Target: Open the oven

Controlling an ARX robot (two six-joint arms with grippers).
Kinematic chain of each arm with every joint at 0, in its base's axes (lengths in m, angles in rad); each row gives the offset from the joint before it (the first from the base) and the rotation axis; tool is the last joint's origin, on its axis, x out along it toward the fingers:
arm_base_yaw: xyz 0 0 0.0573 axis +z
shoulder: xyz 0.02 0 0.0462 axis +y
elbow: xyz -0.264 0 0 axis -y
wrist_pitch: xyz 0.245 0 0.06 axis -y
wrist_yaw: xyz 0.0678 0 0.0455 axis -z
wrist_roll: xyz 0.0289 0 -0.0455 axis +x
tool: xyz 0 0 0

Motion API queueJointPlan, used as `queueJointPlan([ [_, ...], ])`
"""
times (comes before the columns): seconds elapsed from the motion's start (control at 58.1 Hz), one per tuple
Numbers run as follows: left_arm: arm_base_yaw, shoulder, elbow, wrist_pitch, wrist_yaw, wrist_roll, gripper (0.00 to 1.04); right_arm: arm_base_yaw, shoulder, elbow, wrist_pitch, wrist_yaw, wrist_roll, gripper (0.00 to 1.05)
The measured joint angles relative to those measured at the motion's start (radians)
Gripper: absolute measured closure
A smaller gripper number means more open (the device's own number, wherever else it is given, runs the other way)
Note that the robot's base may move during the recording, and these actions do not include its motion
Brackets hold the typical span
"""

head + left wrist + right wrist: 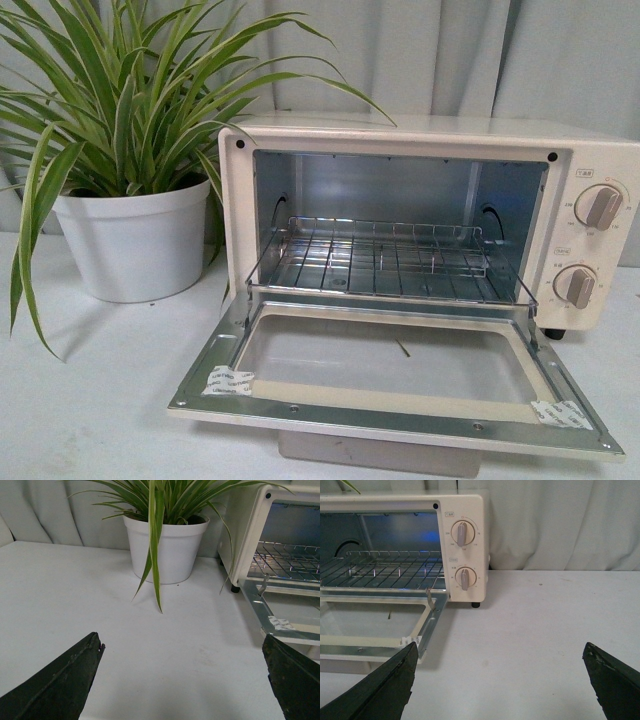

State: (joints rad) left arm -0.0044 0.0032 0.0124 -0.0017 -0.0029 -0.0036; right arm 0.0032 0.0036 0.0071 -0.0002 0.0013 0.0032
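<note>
The oven (430,230) stands on the white table (90,400) with its door (395,375) dropped flat toward the camera, and only the front view takes in the whole of it: cream shell, bare metal cavity, wire rack (375,262) pulled a little forward, and the glass pane framed in bright metal with a taped label at each near corner. Neither arm appears there. The left wrist view adds what the front cannot: the left gripper (182,680) hovers over bare tabletop with its dark wedge-shaped fingers (60,685) spread wide and nothing between them, the white pot (165,547) of a striped, strappy plant (165,500) ahead of it and the oven's hinge corner off beside its right finger. The right wrist view shows the right gripper (500,682) likewise parted and empty, with the two round, ridged knobs (462,555) straight ahead beyond its left finger and the door's edge reaching close to that finger. Beyond its other finger lies smooth, open table running back to a pleated grey curtain (560,525). The door's front rim overhangs the tabletop.
</note>
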Motion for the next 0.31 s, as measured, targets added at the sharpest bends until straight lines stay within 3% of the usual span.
queueJointPlan([
  [0.31, 0.000, 0.000, 0.000, 0.000, 0.000, 0.000, 0.06, 0.000, 0.000, 0.000, 0.000, 0.000, 0.000, 0.09],
])
